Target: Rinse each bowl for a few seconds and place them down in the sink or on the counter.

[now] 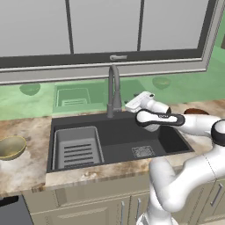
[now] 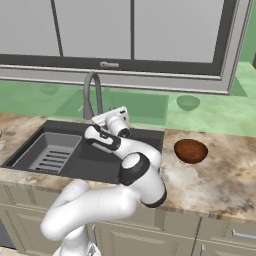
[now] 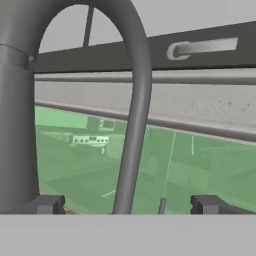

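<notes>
**Gripper at the faucet, both bowls on the counter**

At far left, the gold bowl (image 1: 11, 147) sits upright on the counter (image 1: 26, 169), well apart from the sink (image 1: 127, 140). Inside the sink's left half lies the grey tray (image 1: 78, 148), with the square drain (image 1: 143, 152) on the basin floor to its right. The faucet (image 1: 114, 90) rises behind the sink's back rim, its neck arching forward. Just right of it is the gripper (image 1: 132, 103), raised above the back of the basin and pointing toward the faucet and the green wall. In the hand view the faucet's (image 3: 137, 100) curved neck stands close in front, with the two fingertips (image 3: 50, 204) set wide apart on either side of it, touching nothing; the jaws are released and empty. Behind the faucet runs the window frame with its latch (image 3: 202, 47). To the right of the sink, the brown bowl (image 2: 190, 150) rests upright on the counter (image 2: 220, 180), near the basin's right rim and apart from the arm.
</notes>
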{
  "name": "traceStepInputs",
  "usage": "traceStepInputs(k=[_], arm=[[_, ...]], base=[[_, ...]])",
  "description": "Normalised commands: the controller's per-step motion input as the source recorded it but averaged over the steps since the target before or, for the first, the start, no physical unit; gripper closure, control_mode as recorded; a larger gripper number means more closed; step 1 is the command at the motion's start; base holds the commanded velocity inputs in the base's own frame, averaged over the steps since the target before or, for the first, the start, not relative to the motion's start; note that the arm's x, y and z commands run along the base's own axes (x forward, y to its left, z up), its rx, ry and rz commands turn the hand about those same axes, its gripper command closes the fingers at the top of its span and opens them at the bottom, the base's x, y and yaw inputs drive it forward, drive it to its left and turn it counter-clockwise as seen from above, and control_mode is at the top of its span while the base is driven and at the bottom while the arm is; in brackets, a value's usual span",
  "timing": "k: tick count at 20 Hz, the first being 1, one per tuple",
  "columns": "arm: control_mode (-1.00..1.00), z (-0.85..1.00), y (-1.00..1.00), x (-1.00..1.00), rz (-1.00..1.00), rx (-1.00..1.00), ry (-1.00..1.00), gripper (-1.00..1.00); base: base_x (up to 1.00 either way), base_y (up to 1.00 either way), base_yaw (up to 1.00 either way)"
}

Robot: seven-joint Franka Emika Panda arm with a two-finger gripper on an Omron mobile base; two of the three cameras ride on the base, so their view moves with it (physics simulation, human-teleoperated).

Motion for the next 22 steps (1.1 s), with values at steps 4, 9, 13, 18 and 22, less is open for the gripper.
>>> traceStepInputs(k=[4,9,13,18,22], arm=[[-1.00,-0.13,0.07,0.25,0.00,0.00,0.00,-1.00],[-1.00,-0.16,0.02,0.22,0.00,0.00,0.00,-1.00],[-1.00,-0.13,-0.01,0.21,0.01,0.00,-0.01,-1.00],[-1.00,-0.06,-0.01,0.22,0.02,0.00,0.00,-1.00],[-1.00,-0.07,0.00,0.23,0.02,0.00,0.00,-1.00]], base=[[0.00,0.00,0.00],[0.00,0.00,0.00],[0.00,0.00,0.00],[0.00,0.00,0.00],[0.00,0.00,0.00]])
